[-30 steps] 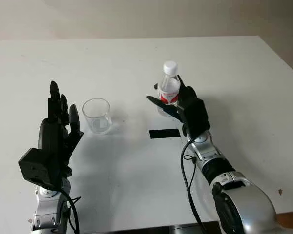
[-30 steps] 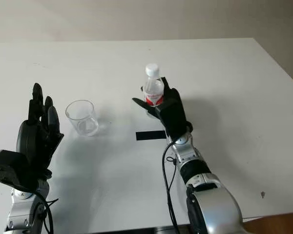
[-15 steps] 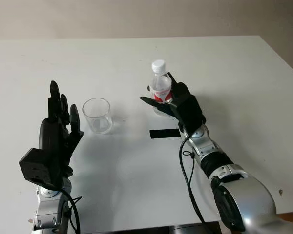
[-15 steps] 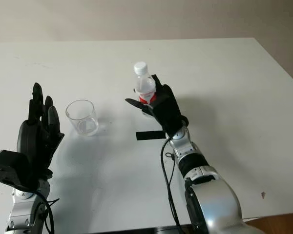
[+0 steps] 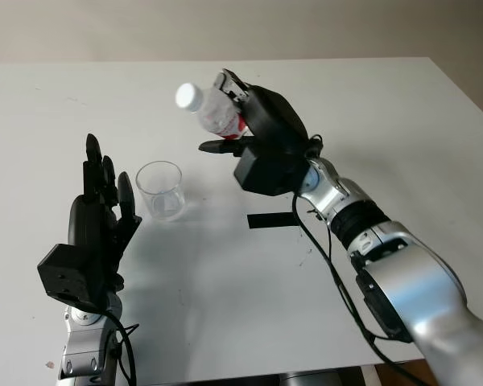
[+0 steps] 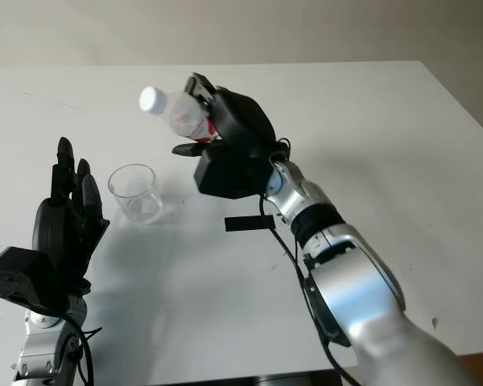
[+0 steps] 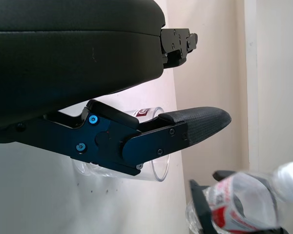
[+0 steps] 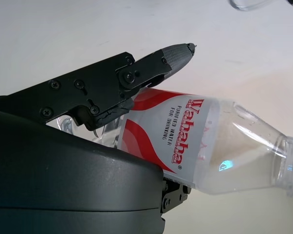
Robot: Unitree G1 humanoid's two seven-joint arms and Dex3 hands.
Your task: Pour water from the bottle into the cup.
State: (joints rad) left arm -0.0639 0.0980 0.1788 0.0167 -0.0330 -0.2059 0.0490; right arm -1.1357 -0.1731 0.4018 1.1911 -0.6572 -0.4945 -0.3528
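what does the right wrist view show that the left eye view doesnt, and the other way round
Right wrist view alone: the bottle's label printing, red swirls and small lettering, readable up close, and one of the right hand's fingers lying across the label.

Left eye view alone: the whole layout, with the open left hand raised beside the cup, the black strip on the table, and the bottle's white cap.

Both: the bottle gripped by the right hand, tilted with its neck still pointing upward.

One bottle [image 5: 213, 110], one cup [image 5: 159, 190], two hands.
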